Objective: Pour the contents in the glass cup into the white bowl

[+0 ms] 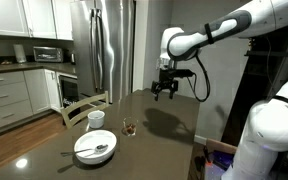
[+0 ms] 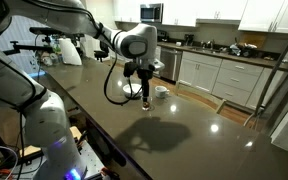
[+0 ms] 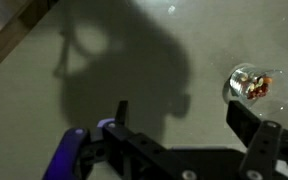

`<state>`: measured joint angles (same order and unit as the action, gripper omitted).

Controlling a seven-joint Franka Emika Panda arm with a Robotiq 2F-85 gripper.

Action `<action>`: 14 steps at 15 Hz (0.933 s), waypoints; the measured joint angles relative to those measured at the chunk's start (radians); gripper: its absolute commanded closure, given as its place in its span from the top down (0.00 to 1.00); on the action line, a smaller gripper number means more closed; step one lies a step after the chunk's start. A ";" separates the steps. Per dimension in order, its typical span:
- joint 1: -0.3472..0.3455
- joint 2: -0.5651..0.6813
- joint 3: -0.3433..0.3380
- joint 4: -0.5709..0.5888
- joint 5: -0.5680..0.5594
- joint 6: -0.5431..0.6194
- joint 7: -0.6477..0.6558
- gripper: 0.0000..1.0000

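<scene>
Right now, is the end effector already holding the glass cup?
No, the open end effector hangs in the air, well apart from the glass cup.

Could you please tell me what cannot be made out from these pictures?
- The contents: brownish pieces in the glass cup, too blurred in the wrist view to identify.
- The white bowl: outside the wrist view; in an exterior view, large enough to show the spoon inside.
- The gripper: in an exterior view it partly hides the tiny tableware behind it.
</scene>
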<state>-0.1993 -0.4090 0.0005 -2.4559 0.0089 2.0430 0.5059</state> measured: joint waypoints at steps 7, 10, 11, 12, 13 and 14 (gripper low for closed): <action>0.004 0.078 -0.013 0.049 0.169 0.010 0.231 1.00; 0.026 0.135 -0.043 0.069 0.322 0.009 0.231 1.00; 0.036 0.159 -0.054 0.077 0.375 0.009 0.229 1.00; 0.045 0.184 -0.063 0.088 0.422 0.008 0.223 1.00; 0.054 0.211 -0.071 0.099 0.465 0.008 0.213 1.00; 0.061 0.237 -0.075 0.112 0.486 0.010 0.196 1.00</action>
<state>-0.1383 -0.1720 -0.0743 -2.3441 0.4947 2.0528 0.7021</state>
